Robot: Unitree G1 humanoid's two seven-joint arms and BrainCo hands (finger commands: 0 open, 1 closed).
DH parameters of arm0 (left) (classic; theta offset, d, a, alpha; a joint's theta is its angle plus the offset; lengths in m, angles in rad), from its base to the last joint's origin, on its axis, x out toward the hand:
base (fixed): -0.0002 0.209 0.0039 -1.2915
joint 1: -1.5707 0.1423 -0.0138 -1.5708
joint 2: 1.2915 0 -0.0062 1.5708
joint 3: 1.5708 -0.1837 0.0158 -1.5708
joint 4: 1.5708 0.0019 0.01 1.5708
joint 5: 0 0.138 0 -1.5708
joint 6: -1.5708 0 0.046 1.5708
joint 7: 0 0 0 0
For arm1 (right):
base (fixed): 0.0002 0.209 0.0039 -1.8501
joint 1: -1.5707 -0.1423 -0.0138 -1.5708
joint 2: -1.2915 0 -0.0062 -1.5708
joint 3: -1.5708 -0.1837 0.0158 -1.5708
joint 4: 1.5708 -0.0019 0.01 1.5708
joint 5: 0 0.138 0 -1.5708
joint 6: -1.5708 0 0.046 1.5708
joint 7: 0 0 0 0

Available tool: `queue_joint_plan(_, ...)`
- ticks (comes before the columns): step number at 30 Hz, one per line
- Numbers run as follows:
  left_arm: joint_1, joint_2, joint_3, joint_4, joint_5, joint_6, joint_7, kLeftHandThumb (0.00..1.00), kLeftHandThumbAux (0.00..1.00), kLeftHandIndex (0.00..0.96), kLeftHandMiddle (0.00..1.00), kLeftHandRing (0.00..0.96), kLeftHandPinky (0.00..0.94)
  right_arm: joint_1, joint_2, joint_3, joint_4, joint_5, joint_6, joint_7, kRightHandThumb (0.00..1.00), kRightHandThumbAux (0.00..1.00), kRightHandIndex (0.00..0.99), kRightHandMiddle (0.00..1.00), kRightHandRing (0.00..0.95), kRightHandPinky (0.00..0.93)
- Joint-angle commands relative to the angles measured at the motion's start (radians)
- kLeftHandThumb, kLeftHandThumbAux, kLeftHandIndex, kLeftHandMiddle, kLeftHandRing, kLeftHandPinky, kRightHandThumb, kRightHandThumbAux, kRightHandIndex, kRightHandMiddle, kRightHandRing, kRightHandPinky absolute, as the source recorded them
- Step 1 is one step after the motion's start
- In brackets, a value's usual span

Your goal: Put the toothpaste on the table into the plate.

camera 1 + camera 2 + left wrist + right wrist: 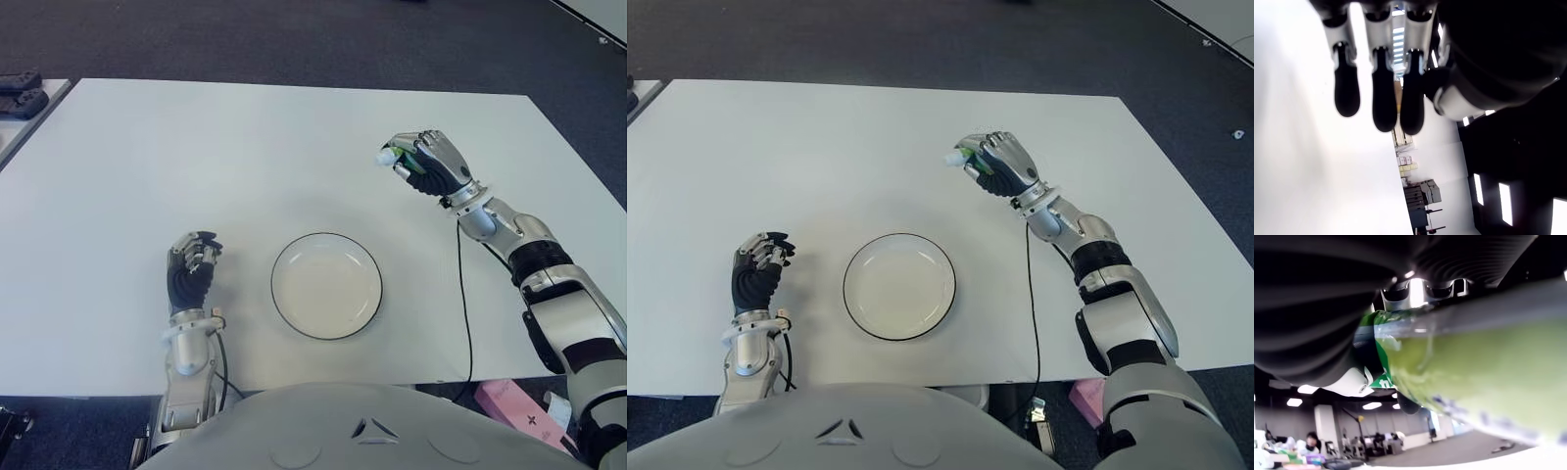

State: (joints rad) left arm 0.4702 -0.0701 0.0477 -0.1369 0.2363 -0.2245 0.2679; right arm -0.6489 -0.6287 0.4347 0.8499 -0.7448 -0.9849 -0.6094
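Toothpaste (395, 157): clenched in your right hand (431, 163) fingers, aloft; plate (326, 286) unfilled. Left hand (192, 268): curled, empty, beside plate.

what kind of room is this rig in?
Probably an open office or lab. Dark carpet floor surrounds the white table, and behind the right hand gripping the toothpaste, ceiling lights and a seated person show.

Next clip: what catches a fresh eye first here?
The right hand, raised over the white table beyond and to the right of the plate, is closed around the green-and-white toothpaste. The plate holds nothing. The left hand shows left of the plate, holding nothing.
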Motion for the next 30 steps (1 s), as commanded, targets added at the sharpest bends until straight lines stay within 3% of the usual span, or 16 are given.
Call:
queue_joint_plan(1,-0.019,-0.009,-0.002,0.019,0.006,0.010,0.018,0.708,0.719,0.432,0.529,0.533,0.542,0.013,0.004,-0.027,-0.069,-0.022,-0.052,-0.037,0.851,0.679,0.399,0.549,0.854,0.850)
queue_joint_plan(9,-0.033,-0.010,-0.007,0.026,0.011,0.009,0.021,0.708,0.720,0.432,0.529,0.536,0.542,0.052,0.003,-0.043,-0.246,-0.102,-0.131,-0.083,0.850,0.678,0.404,0.549,0.855,0.847)
queue_joint_plan(18,-0.040,-0.012,-0.013,0.024,0.027,0.022,0.030,0.708,0.721,0.432,0.522,0.530,0.549,0.109,0.046,-0.030,-0.377,-0.091,-0.228,0.006,0.848,0.677,0.412,0.549,0.853,0.849)
queue_joint_plan(30,-0.034,-0.011,-0.023,0.008,0.032,0.041,0.033,0.706,0.722,0.431,0.513,0.521,0.539,0.135,0.087,0.017,-0.371,-0.047,-0.327,0.193,0.847,0.678,0.407,0.549,0.850,0.853)
